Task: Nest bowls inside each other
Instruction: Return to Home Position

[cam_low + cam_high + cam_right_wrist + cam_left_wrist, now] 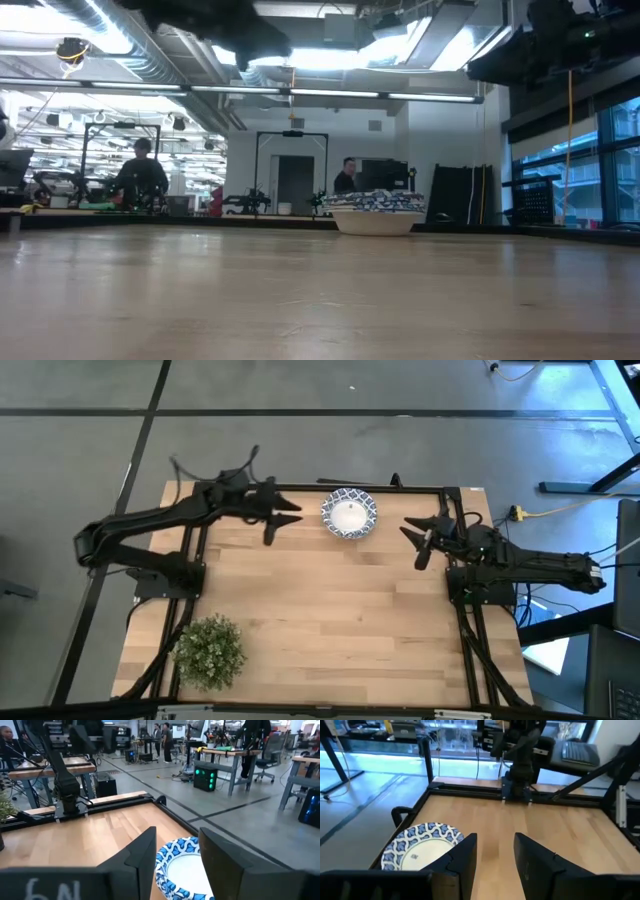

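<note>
Left gripper (283, 520) hangs released and empty, just beside the nested bowls (349, 515) at the table's (330, 620) far edge. The round stack sits between both arms. Right gripper (413, 540), spread and empty, looks about equally near on the other side.

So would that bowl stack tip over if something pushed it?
Probably not: the stack looks low and wide, sitting flat. It would likely slide on the smooth wooden table. The bowls look like printed paper, so probably light and flexible. Left tool and right tool, both open, hang clear.
</note>
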